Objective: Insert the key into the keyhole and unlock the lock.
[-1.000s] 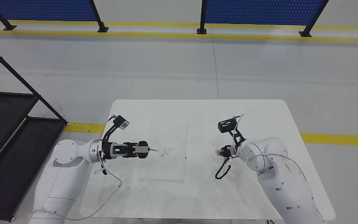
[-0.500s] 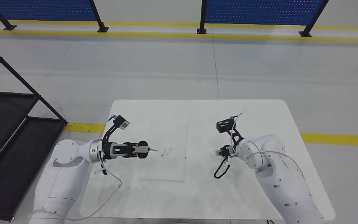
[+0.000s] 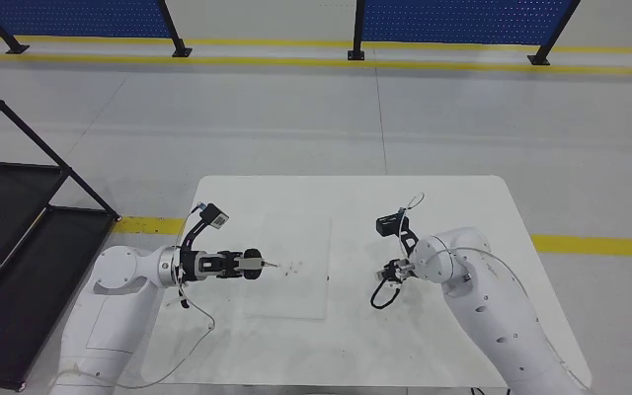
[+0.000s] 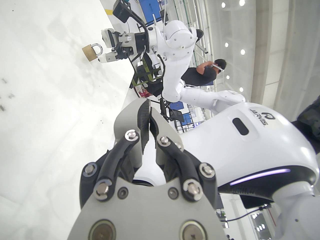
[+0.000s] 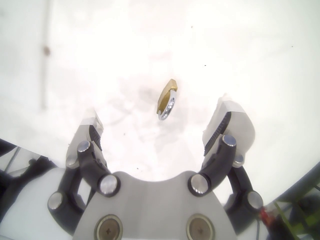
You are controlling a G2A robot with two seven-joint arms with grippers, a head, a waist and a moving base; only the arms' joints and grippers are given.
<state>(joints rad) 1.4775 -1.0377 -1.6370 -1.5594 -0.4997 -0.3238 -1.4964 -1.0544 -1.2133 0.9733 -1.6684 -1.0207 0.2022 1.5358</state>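
The rigid brass padlock [image 5: 166,93] looks dense and slick. The released right claw [image 5: 160,118] should pinch its flat body. The left claw [image 4: 148,112] is clenched.

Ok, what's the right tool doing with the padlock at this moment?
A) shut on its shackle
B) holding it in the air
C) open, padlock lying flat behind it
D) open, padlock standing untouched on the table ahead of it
D: the right tool is open, fingers spread wide, and the padlock stands on the table ahead, touching neither.

Top camera overhead, facing down on table [image 3: 444,212]; both wrist cameras low, sharing lock [image 5: 167,99].
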